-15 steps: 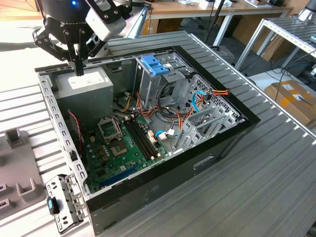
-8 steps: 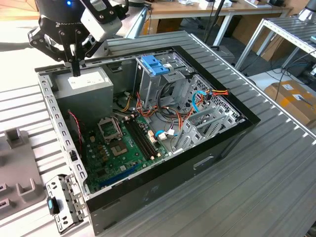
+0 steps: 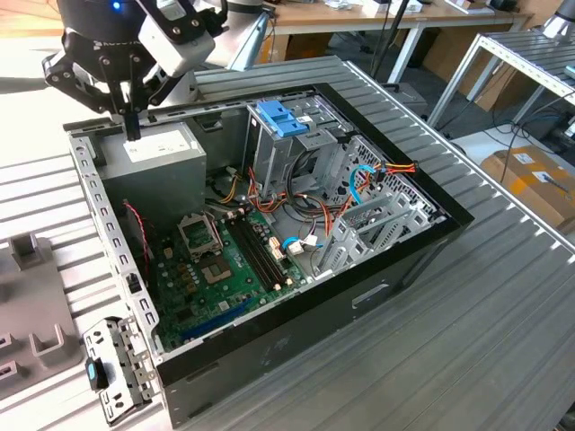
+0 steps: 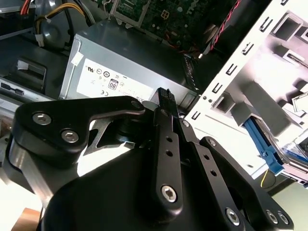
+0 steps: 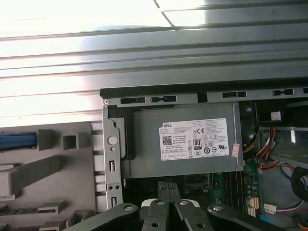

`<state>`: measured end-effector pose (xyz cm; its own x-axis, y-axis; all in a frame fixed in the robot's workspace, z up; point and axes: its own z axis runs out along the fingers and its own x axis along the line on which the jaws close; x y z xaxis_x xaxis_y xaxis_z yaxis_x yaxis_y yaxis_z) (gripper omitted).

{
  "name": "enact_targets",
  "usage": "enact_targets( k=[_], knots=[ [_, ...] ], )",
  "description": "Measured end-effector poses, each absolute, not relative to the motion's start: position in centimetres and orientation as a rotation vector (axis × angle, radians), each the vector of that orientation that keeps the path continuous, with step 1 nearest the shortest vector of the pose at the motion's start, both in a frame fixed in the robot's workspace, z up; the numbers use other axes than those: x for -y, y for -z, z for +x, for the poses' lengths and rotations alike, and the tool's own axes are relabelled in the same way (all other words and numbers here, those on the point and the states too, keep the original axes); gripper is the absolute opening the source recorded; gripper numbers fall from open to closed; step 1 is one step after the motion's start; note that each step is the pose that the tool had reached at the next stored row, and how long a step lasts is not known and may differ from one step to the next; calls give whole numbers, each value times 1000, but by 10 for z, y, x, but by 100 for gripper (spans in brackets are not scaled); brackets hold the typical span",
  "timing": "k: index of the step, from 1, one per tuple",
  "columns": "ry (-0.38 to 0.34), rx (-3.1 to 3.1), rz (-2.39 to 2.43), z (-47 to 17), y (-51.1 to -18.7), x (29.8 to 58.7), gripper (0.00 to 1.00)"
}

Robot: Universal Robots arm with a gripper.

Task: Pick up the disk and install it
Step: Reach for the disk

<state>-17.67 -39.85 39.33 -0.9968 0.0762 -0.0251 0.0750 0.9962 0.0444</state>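
The disk (image 5: pixel 17 140) has not been picked up. What I take for it is a blue rail edge lying in a slot of the grey holder (image 5: pixel 53 178) beside the case (image 5: pixel 192 90), outside it. The dark body is hidden, so I cannot tell whether it lies flat or stands on edge. Its long axis seems to run in line with the long side of the power supply (image 5: pixel 185 139), one end pointing toward the case wall. In the second wrist view the same rail (image 4: pixel 262 144) lies slanted in the pale holder (image 4: pixel 288 62).

The hand (image 5: pixel 168 185) is empty, its fingers pressed together. It hangs fingers-down over the power supply (image 3: pixel 153 148) at the case's corner on the exterior view's left, near the holder but not over the disk.

Judging from this, both grasping and installing are left. The drive cage (image 3: pixel 310 148) with a blue bracket (image 3: pixel 281 117) on top is well apart from the hand (image 3: pixel 132 135). The case rests on the ribbed table (image 3: pixel 503 305).
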Motion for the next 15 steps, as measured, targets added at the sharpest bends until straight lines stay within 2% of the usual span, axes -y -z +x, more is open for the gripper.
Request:
enact_targets(
  k=[15],
  knots=[
    [-68,-3112,118,-191,-393,399,11]
  ],
)
